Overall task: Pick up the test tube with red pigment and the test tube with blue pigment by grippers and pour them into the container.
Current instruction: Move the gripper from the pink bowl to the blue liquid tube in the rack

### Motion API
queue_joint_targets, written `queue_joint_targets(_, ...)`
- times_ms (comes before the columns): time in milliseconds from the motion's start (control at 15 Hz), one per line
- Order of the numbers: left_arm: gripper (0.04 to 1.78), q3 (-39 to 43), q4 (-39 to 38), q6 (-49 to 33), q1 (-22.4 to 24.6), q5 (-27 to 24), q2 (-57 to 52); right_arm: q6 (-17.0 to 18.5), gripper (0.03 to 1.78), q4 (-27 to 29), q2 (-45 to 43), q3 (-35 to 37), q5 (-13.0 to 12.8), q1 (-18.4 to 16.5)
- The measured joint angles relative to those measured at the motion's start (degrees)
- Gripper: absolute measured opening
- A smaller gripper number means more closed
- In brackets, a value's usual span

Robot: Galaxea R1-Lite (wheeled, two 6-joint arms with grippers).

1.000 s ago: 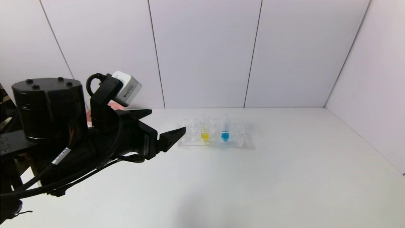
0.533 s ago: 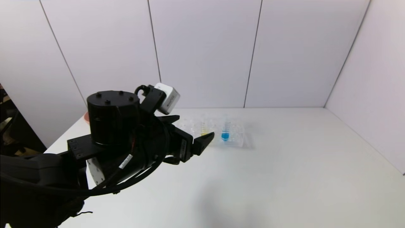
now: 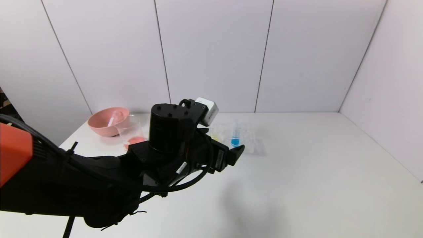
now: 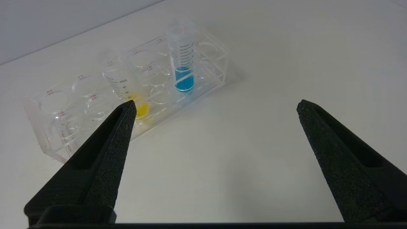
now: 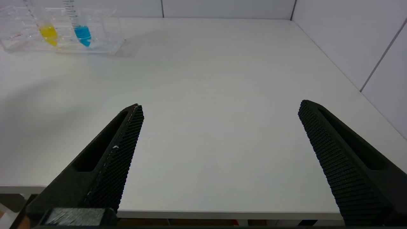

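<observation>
The test tube with blue pigment point(image 3: 235, 141) stands upright in a clear rack point(image 3: 255, 146) at the back middle of the table; it also shows in the left wrist view point(image 4: 183, 78) and the right wrist view point(image 5: 82, 31). My left gripper point(image 4: 216, 103) is open and empty, hovering just in front of the rack, a little apart from the blue tube; in the head view point(image 3: 231, 147) it hides part of the rack. The container point(image 3: 130, 132), a clear beaker, holds red-orange liquid at its bottom. No tube with red pigment shows. My right gripper point(image 5: 221, 105) is open and empty over the table's near edge.
A tube with yellow liquid point(image 4: 140, 106) stands in the rack beside the blue one, close to one left finger. A pink bowl point(image 3: 102, 124) with a pale object inside sits behind the beaker at the back left. White walls close the back and right sides.
My left arm has swung from the left side toward the rack, its open gripper now close to the blue tube. The pink bowl and beaker have come into view behind it.
</observation>
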Motion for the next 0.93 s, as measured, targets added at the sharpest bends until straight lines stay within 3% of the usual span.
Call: queue_joint_targets(933, 1.76, -21.5, 2.7, -0.4, -2.6, 10.7, 18.0, 0.0, 1.77, 0.0, 0.0, 0.0, 0.0, 0.0)
